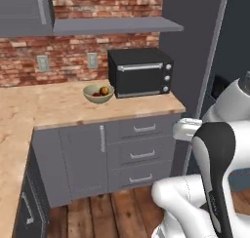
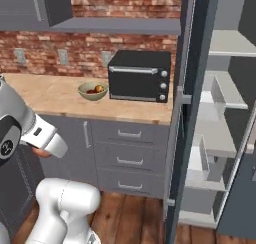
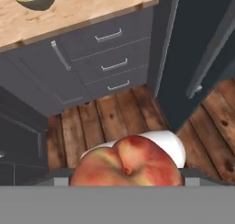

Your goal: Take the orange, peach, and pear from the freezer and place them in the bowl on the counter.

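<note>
**Peach in hand, bowl up and to the left**

Hand view: your end effector grips the peach; the bowl lies far upper-left. Left base view: it sits on the worktop beside the oven.

- You have one bowl on the counter, with two fruits showing in it: one orange and one dark red fruit.
- You have one peach close against the hand camera.
- One black oven stands on the worktop.
- Three drawers are stacked under the oven, each with one handle.
- One freezer stands open.
- Three wall outlets show on the brick in the right base view.
</note>
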{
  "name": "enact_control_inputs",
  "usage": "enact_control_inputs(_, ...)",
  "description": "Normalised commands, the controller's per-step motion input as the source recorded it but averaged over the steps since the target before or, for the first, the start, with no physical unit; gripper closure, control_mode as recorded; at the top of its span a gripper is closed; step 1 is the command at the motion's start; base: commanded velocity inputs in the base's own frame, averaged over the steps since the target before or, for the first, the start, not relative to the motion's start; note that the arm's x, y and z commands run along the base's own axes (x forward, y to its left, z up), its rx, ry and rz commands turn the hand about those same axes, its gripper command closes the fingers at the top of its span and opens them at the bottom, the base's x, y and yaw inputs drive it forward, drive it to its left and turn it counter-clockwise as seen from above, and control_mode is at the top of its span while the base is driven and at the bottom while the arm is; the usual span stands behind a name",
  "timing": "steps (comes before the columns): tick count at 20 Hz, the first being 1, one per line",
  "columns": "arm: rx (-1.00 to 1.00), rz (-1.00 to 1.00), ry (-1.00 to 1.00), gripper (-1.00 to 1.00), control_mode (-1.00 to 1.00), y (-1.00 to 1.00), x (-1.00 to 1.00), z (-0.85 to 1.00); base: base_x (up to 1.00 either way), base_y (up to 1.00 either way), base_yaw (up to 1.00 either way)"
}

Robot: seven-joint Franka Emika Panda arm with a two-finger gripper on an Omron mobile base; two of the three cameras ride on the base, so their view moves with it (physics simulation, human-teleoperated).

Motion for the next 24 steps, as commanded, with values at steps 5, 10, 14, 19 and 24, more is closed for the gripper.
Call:
enact_control_inputs(5, 0.0, 0.0, 0.0, 1.0, 1.0, 0.0, 0.0, 0.0, 1.0, 0.97, 0.0)
enact_control_inputs(10, 0.0, 0.0, 0.0, 1.0, 1.0, 0.0, 0.0, 0.0, 1.0, 0.46, 0.0)
enact_control_inputs(14, 0.0, 0.0, 0.0, 1.0, 1.0, 0.0, 0.0, 0.0, 1.0, -0.04, 0.0)
enact_control_inputs(19, 0.0, 0.0, 0.0, 1.0, 1.0, 0.0, 0.0, 0.0, 0.98, -0.06, 0.0)
enact_control_inputs(24, -0.06, 0.0, 0.0, 1.0, -1.0, -0.17, 0.62, -0.35, 0.18, -0.01, 0.0)
